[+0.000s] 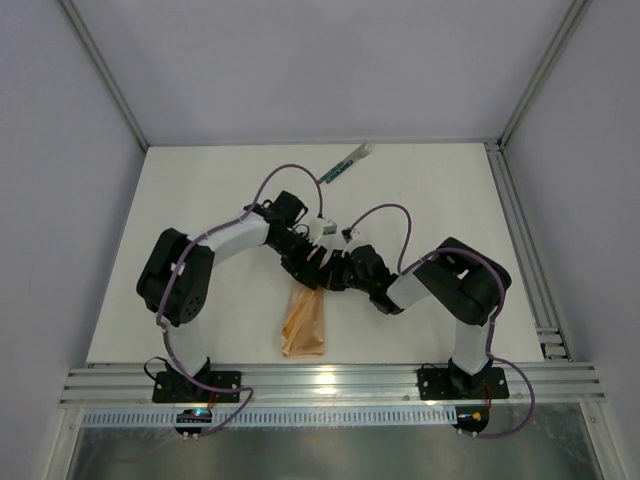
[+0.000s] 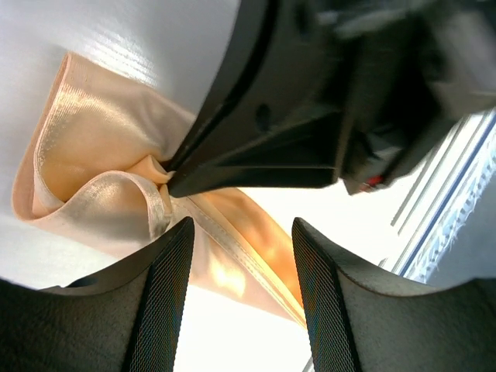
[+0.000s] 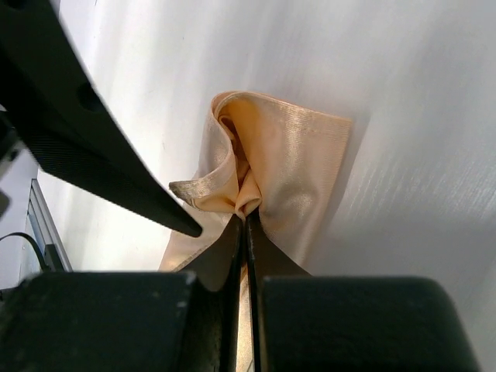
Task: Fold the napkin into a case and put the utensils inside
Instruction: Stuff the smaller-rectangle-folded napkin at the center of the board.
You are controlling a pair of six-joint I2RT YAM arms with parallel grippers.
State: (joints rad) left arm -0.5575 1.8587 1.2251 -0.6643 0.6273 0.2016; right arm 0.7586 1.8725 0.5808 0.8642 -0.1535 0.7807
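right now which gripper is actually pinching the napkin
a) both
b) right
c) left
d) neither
b: in the right wrist view the right gripper has its fingers pressed together on a bunched fold of the napkin, while the left gripper has its fingers apart with nothing clamped between them.

A white table sits between pale grey walls, aluminium rail in front.

Lab-type robot test cell, I'd say: I'm bolted to an alu rail, w/ bare white tabletop, plain grey walls, alu corner post.
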